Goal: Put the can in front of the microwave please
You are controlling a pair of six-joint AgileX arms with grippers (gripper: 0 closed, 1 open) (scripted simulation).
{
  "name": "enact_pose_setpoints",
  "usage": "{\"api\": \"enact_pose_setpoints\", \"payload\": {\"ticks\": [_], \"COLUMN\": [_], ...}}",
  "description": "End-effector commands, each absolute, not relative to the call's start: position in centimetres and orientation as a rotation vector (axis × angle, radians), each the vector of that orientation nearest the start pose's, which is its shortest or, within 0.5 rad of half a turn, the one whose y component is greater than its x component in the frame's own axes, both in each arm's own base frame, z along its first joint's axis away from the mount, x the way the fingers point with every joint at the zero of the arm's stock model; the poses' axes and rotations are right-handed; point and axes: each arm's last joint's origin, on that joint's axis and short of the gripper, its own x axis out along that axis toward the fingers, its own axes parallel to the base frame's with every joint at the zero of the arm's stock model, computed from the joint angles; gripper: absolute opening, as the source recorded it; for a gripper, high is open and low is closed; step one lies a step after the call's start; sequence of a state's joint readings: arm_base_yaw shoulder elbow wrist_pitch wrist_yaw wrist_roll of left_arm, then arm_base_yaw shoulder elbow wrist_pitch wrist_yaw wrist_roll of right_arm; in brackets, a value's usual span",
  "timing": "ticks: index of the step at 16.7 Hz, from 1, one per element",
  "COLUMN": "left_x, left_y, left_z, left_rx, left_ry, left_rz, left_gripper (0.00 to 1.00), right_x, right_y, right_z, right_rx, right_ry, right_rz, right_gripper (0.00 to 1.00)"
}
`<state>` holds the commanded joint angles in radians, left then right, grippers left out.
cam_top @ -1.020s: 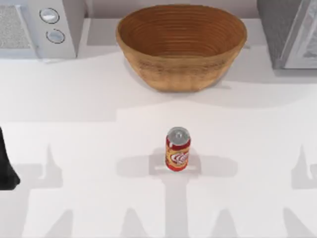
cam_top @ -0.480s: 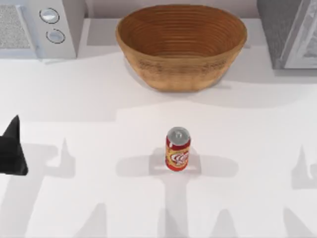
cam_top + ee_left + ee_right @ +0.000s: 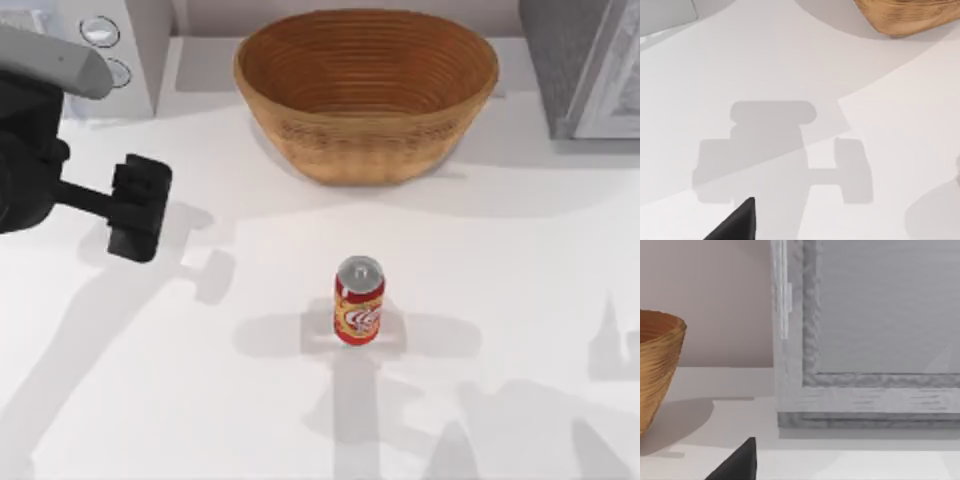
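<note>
The can (image 3: 359,301) stands upright mid-surface, right of the left tool (image 3: 138,208), whose finger state I cannot tell; light, rigid, smooth-walled — likely best gripped around mid-body

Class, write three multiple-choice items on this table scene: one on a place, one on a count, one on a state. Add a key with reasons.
1. Where does the can stand?
A. in the basket
B. on the table, nearer the camera than the basket
C. on the microwave

2. How many round dials show on the microwave?
A. two
B. four
C. none

3. The can is
A. lying down
B. crushed
C. upright

Key: B, it stands alone on the white table; A, two silver dials on its panel; C, its silver top faces up.
</note>
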<state>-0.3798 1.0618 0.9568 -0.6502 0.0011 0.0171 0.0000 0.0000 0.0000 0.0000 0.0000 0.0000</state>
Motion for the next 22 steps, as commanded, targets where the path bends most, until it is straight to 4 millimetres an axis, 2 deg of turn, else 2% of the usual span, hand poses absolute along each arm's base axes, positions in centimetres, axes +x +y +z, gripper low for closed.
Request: {"api": "enact_pose_setpoints", "payload": {"ticks": [3,7,10,13,16,22], "left_x": [24.7,29.0,30.7,31.2,31.3,31.4], "left_y": [-12.7,-20.0,-24.9,-28.6,-30.5,-30.5], "left_z": [30.4,28.7,26.1,23.7,22.2,22.0], "left_rx": [0.247,0.389,0.494,0.577,0.624,0.626], "left_ry": [0.943,1.179,1.32,1.418,1.47,1.476], "left_rz": [-0.453,-0.544,-0.589,-0.616,-0.628,-0.625], "left_gripper": [1.0,1.0,1.0,1.0,1.0,1.0], "right_x": [10.6,10.6,10.6,10.6,10.6,10.6], "right_y": [-0.1,-0.1,-0.1,-0.1,-0.1,-0.1], "right_z": [16.0,16.0,16.0,16.0,16.0,16.0], "right_rx": [0.0,0.0,0.0,0.0,0.0,0.0], "right_ry": [0.0,0.0,0.0,0.0,0.0,0.0], "right_rz": [0.0,0.0,0.0,0.0,0.0,0.0], "right_gripper": [1.0,1.0,1.0,1.0,1.0,1.0]}}
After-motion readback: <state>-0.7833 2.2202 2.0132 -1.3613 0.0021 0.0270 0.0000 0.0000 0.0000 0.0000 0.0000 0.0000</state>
